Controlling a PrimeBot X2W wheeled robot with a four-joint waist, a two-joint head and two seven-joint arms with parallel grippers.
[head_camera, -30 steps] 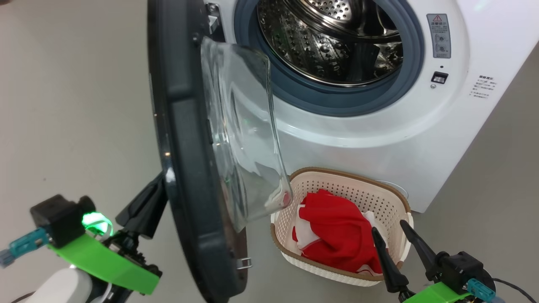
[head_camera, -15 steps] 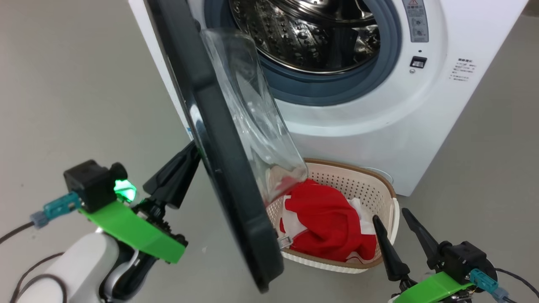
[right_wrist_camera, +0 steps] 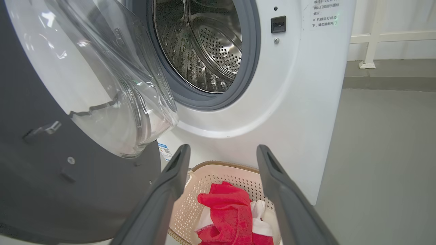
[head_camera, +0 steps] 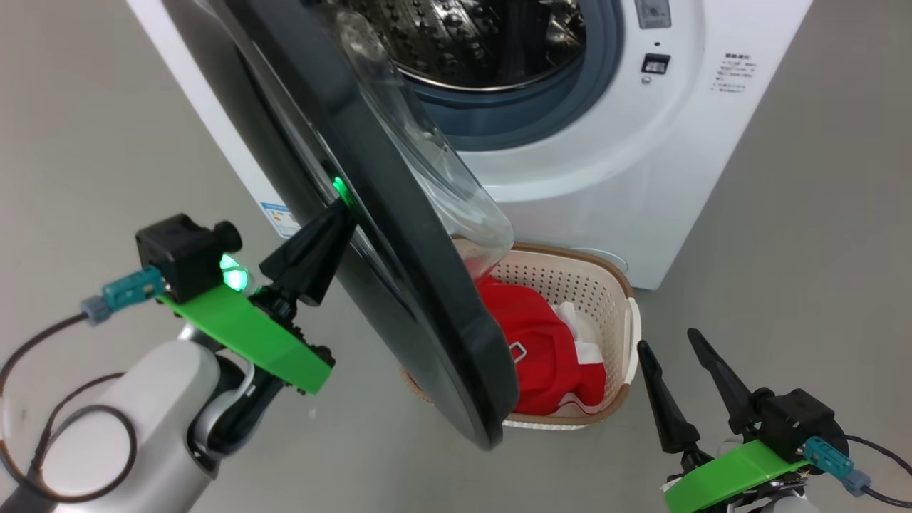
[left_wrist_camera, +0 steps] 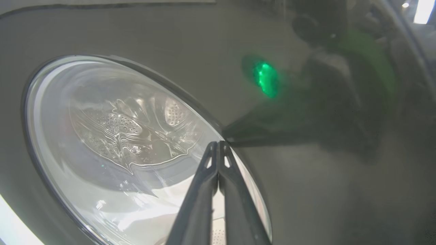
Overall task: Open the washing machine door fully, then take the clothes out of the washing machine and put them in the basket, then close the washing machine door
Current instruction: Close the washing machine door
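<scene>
**Left gripper (head_camera: 342, 208) on the washing machine door (head_camera: 427, 313), clothes (head_camera: 541, 342) already in the basket (head_camera: 584, 278)**

The left gripper's fingers are pressed together into one point, touching the door's glossy outer face just beside the glass window. The right gripper (head_camera: 666, 338) hangs spread wide and empty near the basket. The door stands partway swung in front of the washing machine (head_camera: 605, 178), whose drum (right_wrist_camera: 204, 44) looks empty from here. The door's probably rigid and heavy-ish on its hinge but pretty slick, so a tip could skid. Better to push on the black rim out toward the free edge, not on the glass bulge.
</scene>
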